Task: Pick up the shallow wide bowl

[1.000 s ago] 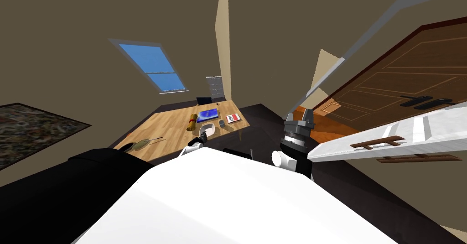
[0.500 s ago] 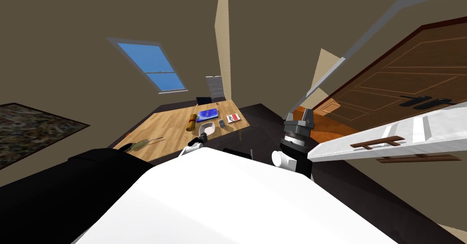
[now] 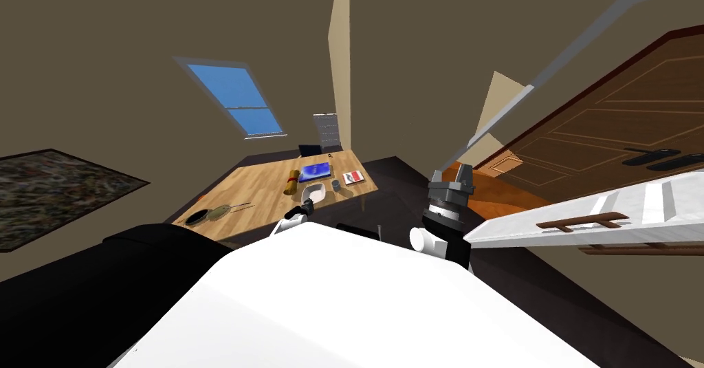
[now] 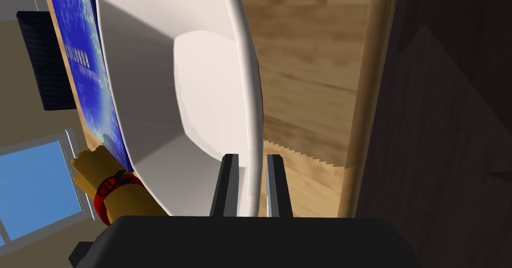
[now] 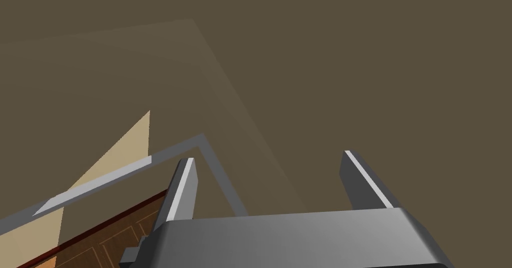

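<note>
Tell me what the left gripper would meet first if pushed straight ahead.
The wide, shallow white bowl: the left gripper pinches its rim, which runs straight ahead; pushing on would likely shove it along the light wooden table.

The light wooden counter (image 3: pixel 261 192) carried a shallow, wide white bowl (image 3: pixel 314 192) close to its near edge; whether the bowl rested on the wood could not be told. Just beyond it lay a flat blue book (image 3: pixel 314 171). A yellow-brown roll with a red band (image 3: pixel 292 184) lay on one side and a small dark grey cup (image 3: pixel 335 186) stood on the other. Past the cup lay a red and white booklet (image 3: pixel 353 177). Well apart, at the left end, sat a black round dish (image 3: pixel 196 217) beside an olive flat utensil (image 3: pixel 218 212).
</note>
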`<state>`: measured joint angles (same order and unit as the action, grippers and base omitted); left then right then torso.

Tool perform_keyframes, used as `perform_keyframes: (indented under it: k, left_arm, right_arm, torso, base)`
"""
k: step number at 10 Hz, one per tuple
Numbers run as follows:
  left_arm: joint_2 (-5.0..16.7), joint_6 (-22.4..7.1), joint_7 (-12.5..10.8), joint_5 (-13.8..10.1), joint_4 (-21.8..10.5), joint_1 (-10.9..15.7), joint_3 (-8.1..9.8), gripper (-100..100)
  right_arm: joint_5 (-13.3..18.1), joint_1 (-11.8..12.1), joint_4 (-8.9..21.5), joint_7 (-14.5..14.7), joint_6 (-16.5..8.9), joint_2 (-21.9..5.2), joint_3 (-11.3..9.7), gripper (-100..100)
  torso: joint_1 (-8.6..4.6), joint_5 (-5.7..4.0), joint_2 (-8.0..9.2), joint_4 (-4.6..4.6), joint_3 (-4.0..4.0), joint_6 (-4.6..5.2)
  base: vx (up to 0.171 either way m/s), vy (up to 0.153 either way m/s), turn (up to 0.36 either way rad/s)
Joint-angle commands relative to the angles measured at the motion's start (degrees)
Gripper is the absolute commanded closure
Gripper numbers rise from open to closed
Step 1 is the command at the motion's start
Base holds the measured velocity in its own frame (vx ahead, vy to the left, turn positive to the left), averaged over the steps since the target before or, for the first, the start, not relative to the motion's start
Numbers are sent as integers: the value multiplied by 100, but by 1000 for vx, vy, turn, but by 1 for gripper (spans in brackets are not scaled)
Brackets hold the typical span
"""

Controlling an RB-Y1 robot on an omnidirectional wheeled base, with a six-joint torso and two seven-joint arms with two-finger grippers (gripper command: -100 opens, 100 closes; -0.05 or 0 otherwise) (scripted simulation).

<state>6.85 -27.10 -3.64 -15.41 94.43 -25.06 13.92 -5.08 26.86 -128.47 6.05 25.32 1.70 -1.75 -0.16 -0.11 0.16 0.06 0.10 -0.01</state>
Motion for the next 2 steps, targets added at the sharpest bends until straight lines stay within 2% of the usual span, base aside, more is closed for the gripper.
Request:
perform_keyframes:
  k: [1,2]
  left_arm:
    - [0,0,0,0,0,0,0,100]
    - [-2,-19,3,1,9,-3,-3,0]
  right_arm:
    - [0,0,0,0,0,0,0,0]
    - [0,0,0,0,0,0,0,0]
  torso:
    - [0,0,0,0,0,0]
    - [4,0,-5,0,-3,2]
  base:
    - [-13,-8,15]
    - [0,0,0]
